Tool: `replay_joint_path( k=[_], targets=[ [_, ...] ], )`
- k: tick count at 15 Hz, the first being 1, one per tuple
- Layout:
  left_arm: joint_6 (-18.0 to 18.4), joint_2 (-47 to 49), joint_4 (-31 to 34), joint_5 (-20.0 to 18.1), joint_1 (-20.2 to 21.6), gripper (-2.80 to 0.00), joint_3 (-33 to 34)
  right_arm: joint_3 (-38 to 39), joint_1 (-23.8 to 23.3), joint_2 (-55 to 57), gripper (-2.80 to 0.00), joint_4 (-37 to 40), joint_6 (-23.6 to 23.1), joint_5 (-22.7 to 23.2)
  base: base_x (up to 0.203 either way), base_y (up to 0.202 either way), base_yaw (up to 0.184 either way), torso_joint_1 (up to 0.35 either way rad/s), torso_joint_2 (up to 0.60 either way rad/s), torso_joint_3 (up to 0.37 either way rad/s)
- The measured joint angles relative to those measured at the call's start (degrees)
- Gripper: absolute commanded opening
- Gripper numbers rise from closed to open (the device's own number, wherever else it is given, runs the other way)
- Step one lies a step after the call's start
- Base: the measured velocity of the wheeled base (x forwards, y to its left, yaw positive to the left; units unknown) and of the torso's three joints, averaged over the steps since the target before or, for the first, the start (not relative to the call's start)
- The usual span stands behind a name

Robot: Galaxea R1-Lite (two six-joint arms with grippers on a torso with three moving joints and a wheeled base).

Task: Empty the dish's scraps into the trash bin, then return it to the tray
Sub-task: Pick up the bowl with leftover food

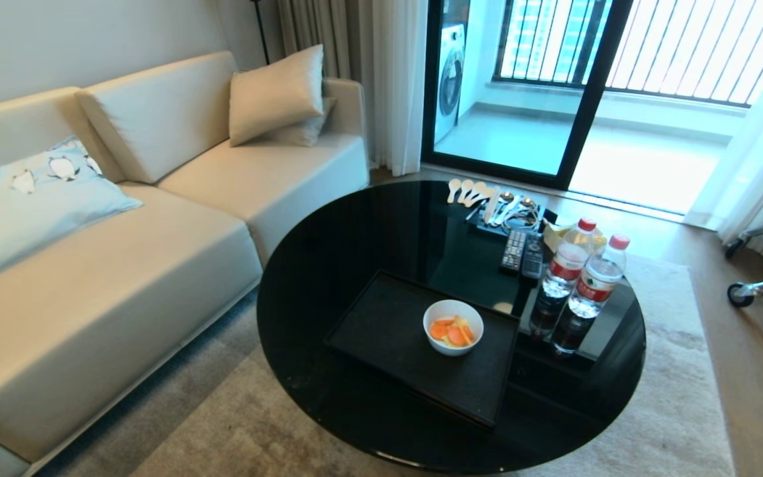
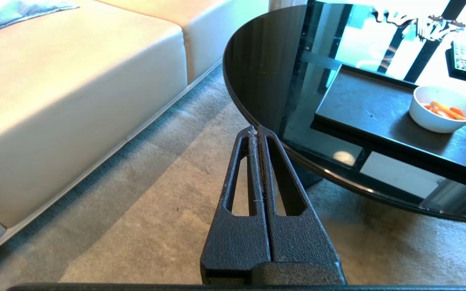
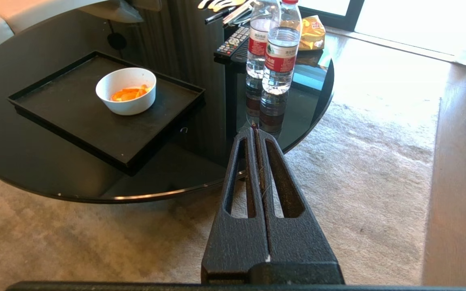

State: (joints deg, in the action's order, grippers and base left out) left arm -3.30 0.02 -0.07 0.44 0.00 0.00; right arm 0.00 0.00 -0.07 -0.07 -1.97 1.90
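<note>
A: Where is the dish [image 1: 453,326] for you right now?

B: You have it sitting upright on the tray [image 1: 388,328], toward the tray's right side as your head camera sees it. The scraps [image 1: 452,330] are in it: orange carrot slices and pale yellow bits.

A: And the tray itself?

B: It lies flat on the round black bench [image 1: 342,252], near the edge closest to you. Two water bottles [image 1: 577,285] stand just beside its right side, touching each other, with two remote controls [image 1: 522,253] behind them and a row of spoons [image 1: 469,191] at the far edge.

A: What are your arms doing?

B: Neither shows in your head view. Your left gripper [image 2: 256,130] hangs over the rug [image 2: 144,210] just off the bench's edge, between the bench and the sofa [image 1: 123,265], its fingers pressed together on nothing. Your right gripper [image 3: 255,131] is clenched the same way, empty, its tip pointing at the bench rim below the bottles.

A: Can you see the trash bin?

B: Not in any of your views.
</note>
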Motion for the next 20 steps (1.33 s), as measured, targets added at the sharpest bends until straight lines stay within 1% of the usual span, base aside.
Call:
replay_joint_path(
  k=[20],
  targets=[
    [0.0,0.0,0.0,0.0,0.0,-2.8,0.0,0.0,0.0,0.0,-2.8,0.0,0.0,0.0,0.0,0.0,0.0,0.0,0.0,0.0]
  ],
)
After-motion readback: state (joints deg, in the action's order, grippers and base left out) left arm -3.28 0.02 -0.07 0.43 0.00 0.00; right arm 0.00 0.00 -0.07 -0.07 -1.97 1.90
